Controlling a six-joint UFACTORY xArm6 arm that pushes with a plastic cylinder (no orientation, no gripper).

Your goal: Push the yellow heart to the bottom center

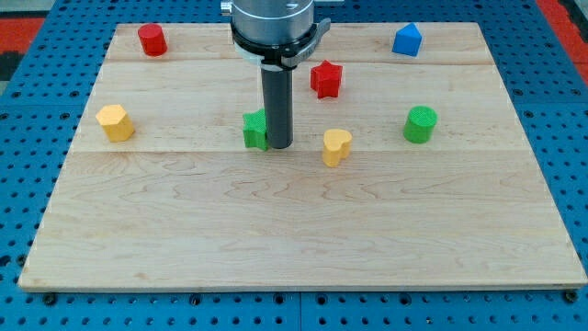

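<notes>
You're resting my tip (277,147) (a bare rod, no gripper) left of the yellow heart (336,146), touching the green block (255,130); circle above the heart, then push down-frame.

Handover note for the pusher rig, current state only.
My tip is down on the board, touching or nearly touching the right side of the green block, left of the yellow heart with a gap between.
The yellow heart sits near board centre, slightly right.
Done: nothing visible; the heart is not at bottom centre.
Left: get behind the heart from the top and push it down to bottom centre.
</notes>
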